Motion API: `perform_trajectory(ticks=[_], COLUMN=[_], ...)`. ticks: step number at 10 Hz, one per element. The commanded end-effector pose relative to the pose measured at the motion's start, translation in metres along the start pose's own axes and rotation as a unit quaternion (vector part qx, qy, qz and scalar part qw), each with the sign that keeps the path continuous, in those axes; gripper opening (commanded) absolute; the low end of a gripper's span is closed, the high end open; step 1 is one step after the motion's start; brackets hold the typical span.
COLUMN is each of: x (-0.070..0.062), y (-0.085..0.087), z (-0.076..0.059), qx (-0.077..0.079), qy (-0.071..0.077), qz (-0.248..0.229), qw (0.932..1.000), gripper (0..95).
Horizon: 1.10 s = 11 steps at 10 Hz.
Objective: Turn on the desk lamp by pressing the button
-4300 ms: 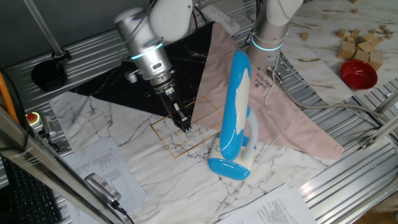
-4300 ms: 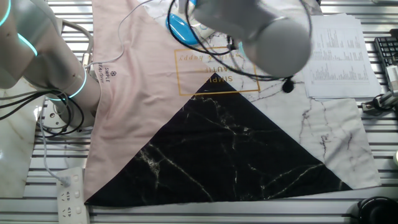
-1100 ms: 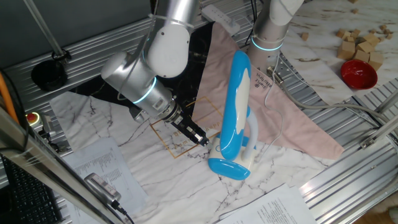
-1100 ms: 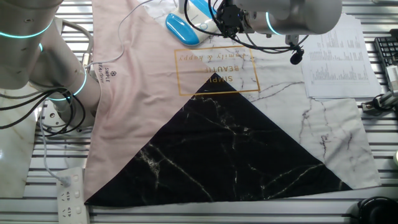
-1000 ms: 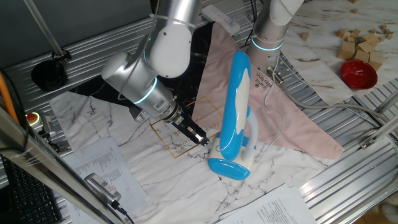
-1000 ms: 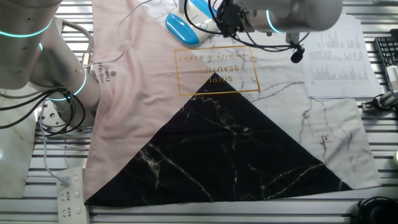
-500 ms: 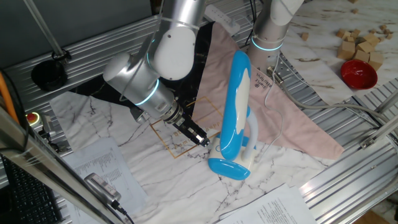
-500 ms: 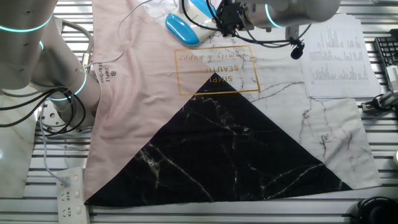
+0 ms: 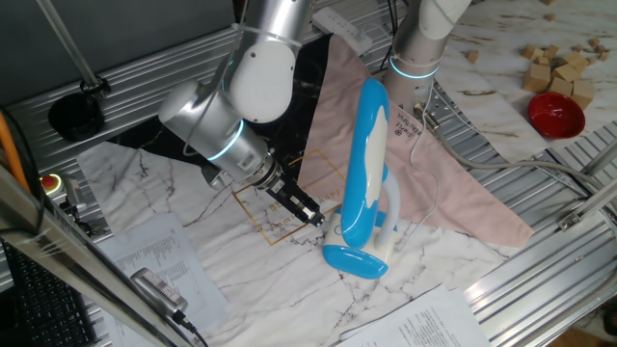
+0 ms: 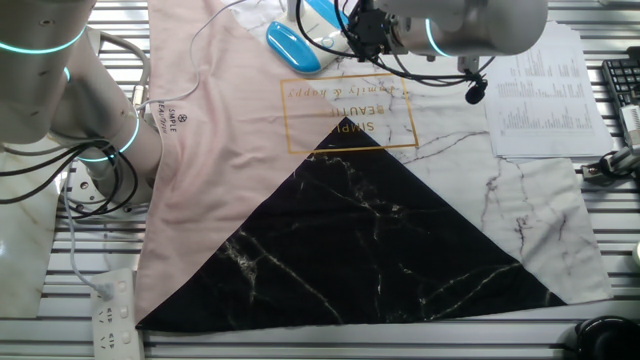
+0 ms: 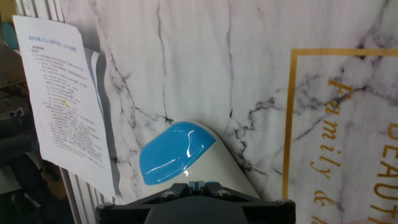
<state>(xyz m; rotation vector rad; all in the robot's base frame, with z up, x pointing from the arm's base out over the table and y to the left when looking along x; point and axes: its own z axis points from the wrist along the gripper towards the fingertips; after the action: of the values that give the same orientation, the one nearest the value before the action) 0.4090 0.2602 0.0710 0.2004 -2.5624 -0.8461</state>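
Note:
The desk lamp [image 9: 364, 164] stands on the marble cloth, its long sky-blue and white head upright over a small blue oval base [image 9: 355, 259]. My gripper [image 9: 311, 217] is tilted low, with its tip close to the white left side of the base. In the hand view the blue base top [image 11: 175, 152] lies just ahead of my gripper [image 11: 199, 184], whose fingertips are pressed together with no gap. The button itself is not visible. In the other fixed view the base [image 10: 292, 45] is at the top, with my gripper [image 10: 362, 38] right of it.
A second robot arm [image 9: 416, 48] stands behind the lamp beside a pink cloth [image 9: 453, 183]. A red bowl [image 9: 555, 114] and wooden blocks [image 9: 561, 66] are at the far right. Printed sheets [image 11: 65, 99] lie left of the base. A power strip [image 10: 112, 310] lies on the rails.
Since 4.3 s ago my gripper has tilted and moved from the gold print to the lamp base. Over the last second it has stayed in place.

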Motion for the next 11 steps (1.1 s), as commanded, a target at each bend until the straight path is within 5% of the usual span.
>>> perform_trajectory(ticks=[1,4,7,11], x=[0.0,0.001,0.005,0.01], y=[0.0,-0.001,-0.001,0.001], z=[0.0,0.002,0.007,0.013], qx=[0.0,-0.003,-0.012,-0.014], qy=[0.0,0.005,0.027,0.03], qz=[-0.001,-0.009,-0.03,-0.046], qw=[1.0,0.9999,0.9991,0.9984], gripper=[0.0,0.0,0.0,0.0])
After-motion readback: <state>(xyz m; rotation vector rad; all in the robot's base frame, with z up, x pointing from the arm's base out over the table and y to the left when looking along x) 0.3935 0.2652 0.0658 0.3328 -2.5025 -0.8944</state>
